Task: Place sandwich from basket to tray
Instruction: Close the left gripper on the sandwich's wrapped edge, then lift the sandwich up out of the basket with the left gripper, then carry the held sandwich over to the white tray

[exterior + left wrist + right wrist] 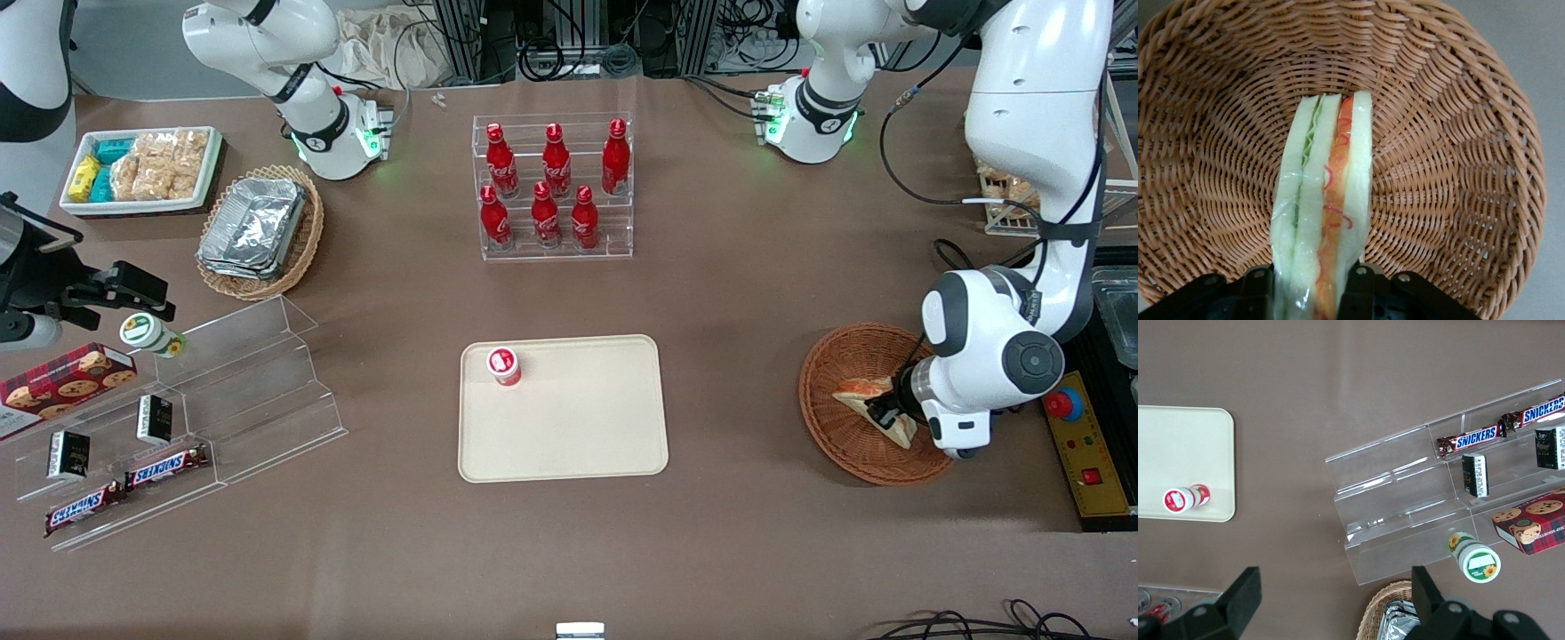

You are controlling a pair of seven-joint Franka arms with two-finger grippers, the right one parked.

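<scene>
The sandwich [869, 402] lies in the reddish-brown woven basket [836, 444] at the working arm's end of the table. My gripper [885, 414] is down in the basket, and its black fingers [1363, 293] press on both sides of the wedge. The wrist view shows the sandwich [1328, 200] edge-on, with pale bread, a green layer and an orange layer, standing over the basket's weave [1451, 167]. The cream tray [569, 436] lies flat at the table's middle, well apart from the basket.
A small red-capped bottle [504, 365] stands on the tray's corner toward the parked arm. A clear rack of red bottles [553, 188] stands farther from the camera than the tray. A clear stepped shelf [240, 391] with snack bars lies toward the parked arm's end.
</scene>
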